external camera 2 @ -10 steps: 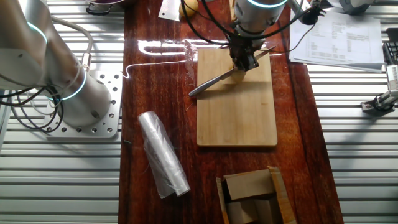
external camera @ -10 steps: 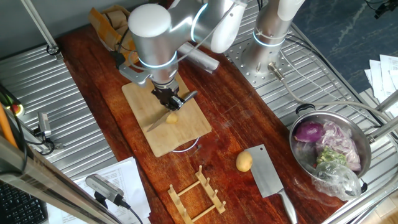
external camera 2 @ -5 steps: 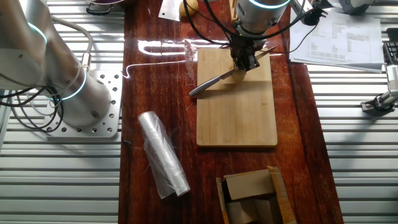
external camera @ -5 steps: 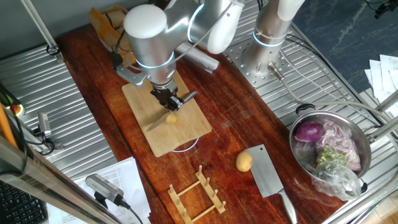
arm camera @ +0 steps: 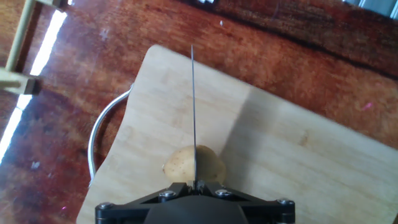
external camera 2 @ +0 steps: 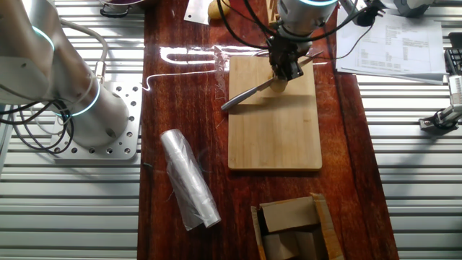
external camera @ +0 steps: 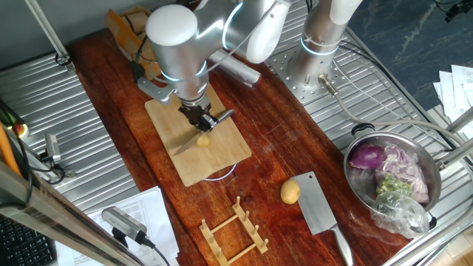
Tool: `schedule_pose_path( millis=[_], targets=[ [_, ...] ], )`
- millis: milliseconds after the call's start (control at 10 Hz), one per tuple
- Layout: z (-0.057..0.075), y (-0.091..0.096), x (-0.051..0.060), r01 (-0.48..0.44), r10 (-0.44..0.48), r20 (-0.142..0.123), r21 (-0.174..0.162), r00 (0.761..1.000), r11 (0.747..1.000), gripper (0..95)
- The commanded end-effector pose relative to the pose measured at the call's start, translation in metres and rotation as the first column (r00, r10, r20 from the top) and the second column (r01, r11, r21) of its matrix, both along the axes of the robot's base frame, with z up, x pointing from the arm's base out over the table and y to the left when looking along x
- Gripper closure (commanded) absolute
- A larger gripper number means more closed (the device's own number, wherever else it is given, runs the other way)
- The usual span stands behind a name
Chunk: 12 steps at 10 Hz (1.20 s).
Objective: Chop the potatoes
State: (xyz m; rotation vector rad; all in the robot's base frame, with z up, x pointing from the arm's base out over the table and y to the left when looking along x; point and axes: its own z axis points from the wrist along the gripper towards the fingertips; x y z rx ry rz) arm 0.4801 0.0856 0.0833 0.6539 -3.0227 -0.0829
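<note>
- Our gripper (external camera: 201, 117) is clamped tight on a knife (arm camera: 193, 112), blade edge-down across the potato (arm camera: 194, 165) so it splits evenly.
- Potato is stuck on the blade, held above the cutting board (external camera: 214, 159).

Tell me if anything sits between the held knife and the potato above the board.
Nothing visible does. The thin steel knife blade held in the gripper is already stuck in the small yellow-tan potato above the pale wooden cutting board.
</note>
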Motion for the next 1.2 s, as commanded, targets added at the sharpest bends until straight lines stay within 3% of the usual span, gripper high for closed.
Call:
schedule_pose_path(
  millis=[100,300,500,900,1200],
  targets=[
    [-0.006,-0.002,0.002,-0.006,0.005,0.028,0.023,1.0,1.0,95.0],
    [-0.01,-0.002,0.005,-0.017,0.015,0.053,0.031,0.998,0.999,95.0],
    [-0.013,-0.002,0.008,-0.021,0.019,0.06,0.033,0.998,0.999,95.0],
    [-0.015,0.0,0.014,-0.015,0.013,0.056,0.043,0.998,0.999,95.0],
    [-0.025,-0.001,0.017,-0.012,0.009,0.057,0.051,0.998,0.999,95.0]
  ],
)
